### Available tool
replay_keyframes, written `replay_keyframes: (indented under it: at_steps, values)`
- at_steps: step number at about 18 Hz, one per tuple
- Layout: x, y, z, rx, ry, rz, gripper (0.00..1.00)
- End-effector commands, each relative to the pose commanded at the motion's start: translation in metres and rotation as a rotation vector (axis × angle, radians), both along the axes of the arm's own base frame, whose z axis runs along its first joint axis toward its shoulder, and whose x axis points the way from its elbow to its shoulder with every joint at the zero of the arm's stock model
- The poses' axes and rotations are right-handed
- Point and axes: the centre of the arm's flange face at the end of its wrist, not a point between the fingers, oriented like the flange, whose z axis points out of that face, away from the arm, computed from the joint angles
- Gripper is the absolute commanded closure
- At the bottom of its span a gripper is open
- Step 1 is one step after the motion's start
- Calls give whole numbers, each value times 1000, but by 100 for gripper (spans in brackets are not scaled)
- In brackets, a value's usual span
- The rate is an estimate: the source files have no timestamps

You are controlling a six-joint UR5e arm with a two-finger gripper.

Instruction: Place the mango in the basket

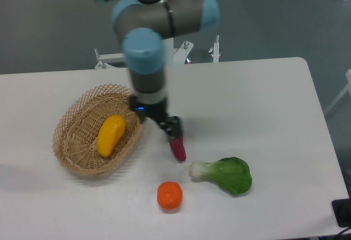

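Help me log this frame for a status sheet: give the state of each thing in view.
mango: lying inside the basket
basket: upright on the table, holding the mango
pincer: well above the purple sweet potato; open and empty
purple sweet potato: lying on the table, well below the pincer
orange: resting on the table
bok choy: lying on the table

A robotics lab: white table (263,97) on grey floor (49,26), with toy produce and industrial arm (148,48).

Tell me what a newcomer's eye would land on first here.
The big grey and blue arm dominates, reaching over mid-table with its tool well above the purple sweet potato. Left of it, the yellow mango lies in the wicker basket. Near the front edge sit a bright orange and a green bok choy.
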Motion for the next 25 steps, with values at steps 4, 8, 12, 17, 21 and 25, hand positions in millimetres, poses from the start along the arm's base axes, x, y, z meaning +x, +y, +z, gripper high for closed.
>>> replay_keyframes:
  at_steps: [4, 8, 12, 17, 21, 25]
  values:
    - [-53, -40, -5, -19, 4, -39, 0]
    - [-93, -74, -15, -33, -5, -73, 0]
    - [-121, -87, -18, -34, -1, -70, 0]
    - [-126, -90, -20, -35, -3, -93, 0]
    - [-129, -95, -20, -36, -5, -110, 0]
    - [-128, -96, -22, -36, -8, -116, 0]
